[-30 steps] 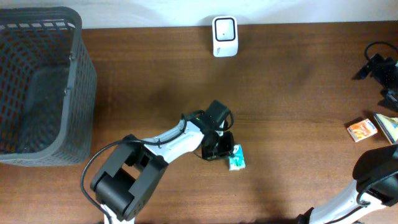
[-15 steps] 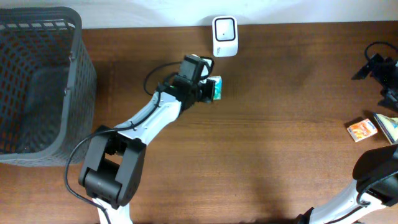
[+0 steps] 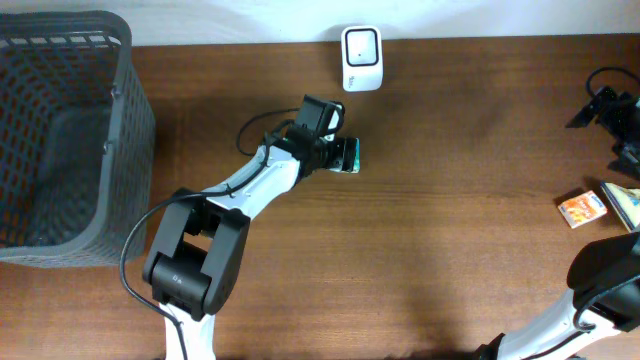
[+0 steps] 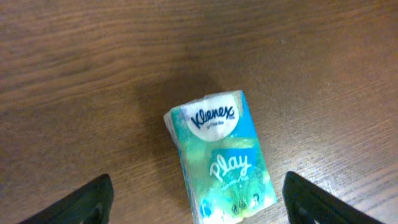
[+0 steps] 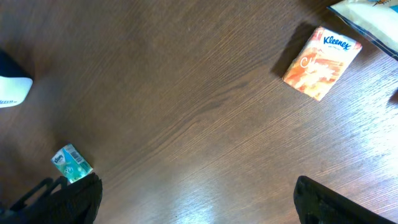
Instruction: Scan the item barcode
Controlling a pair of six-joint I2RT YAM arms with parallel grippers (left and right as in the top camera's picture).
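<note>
Left tool [image 4: 198,186] hangs with jaws spread wide, gripping nothing. The Kleenex tissue pack [image 4: 221,158] lies flat on the bench [image 4: 74,74] between its fingers [image 4: 93,199], untouched. The scanner [image 3: 361,58] stands just beyond the tool, probably so the barcode can be read there.

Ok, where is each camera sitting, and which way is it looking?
Overhead: fixed above the table, looking straight down on the grey basket, the white scanner, the left arm and the right arm.
Left wrist: on the left arm, looking down at the green Kleenex pack, which lies untouched within the open left pincer.
Right wrist: on the right arm, looking down across the table past the open right pincer to the orange Kleenex pack.
Shared: all three views show the green Kleenex pack.
</note>
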